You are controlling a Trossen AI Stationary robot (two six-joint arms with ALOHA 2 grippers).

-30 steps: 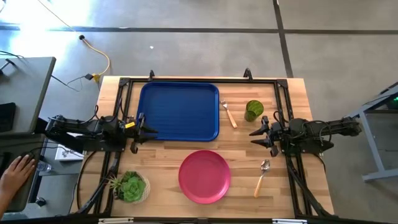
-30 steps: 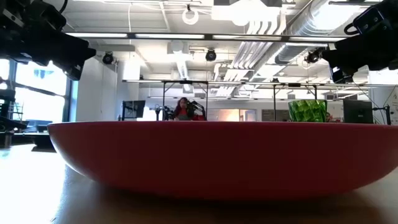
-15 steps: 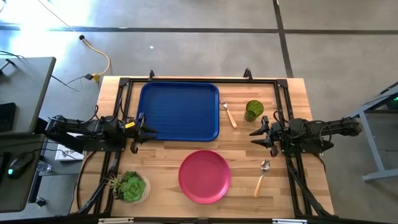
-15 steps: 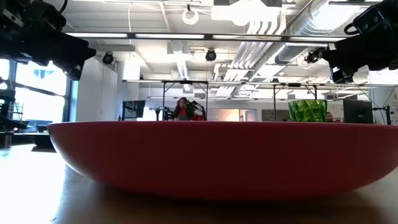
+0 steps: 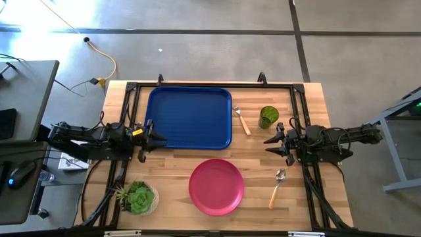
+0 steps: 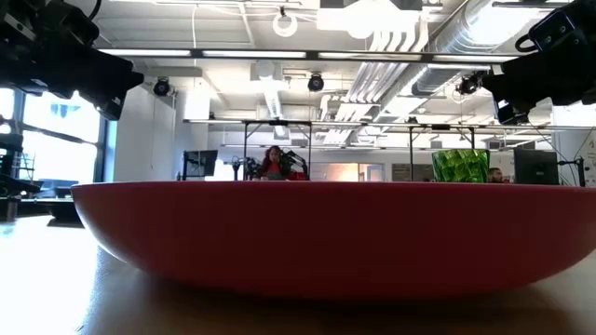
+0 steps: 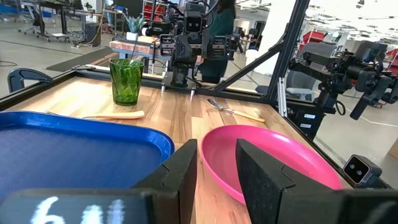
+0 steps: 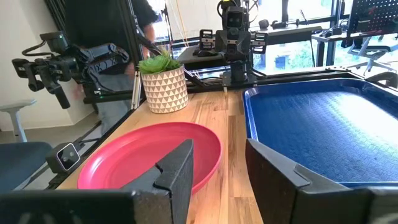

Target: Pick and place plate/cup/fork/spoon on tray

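Observation:
The pink-red plate [image 5: 216, 186] lies flat on the table near the front middle; it fills the low view [image 6: 326, 233]. The dark-blue tray [image 5: 189, 117] lies at the far middle. The fork [image 5: 242, 120] lies right of the tray, the green cup [image 5: 268, 117] stands right of the fork, and the spoon [image 5: 277, 186] lies at the near right. My left gripper [image 5: 160, 138] is open at the tray's left near corner. My right gripper [image 5: 270, 145] is open near the cup and above the spoon. Both are empty.
A potted green succulent [image 5: 137, 197] stands at the table's near left corner. A black frame [image 5: 210, 84] runs along the table's far edge and sides. A desk [image 5: 20, 131] stands left of the table.
A person's hand at the desk left of the table has drawn away out of view. Both arms and all the dishes have kept still.

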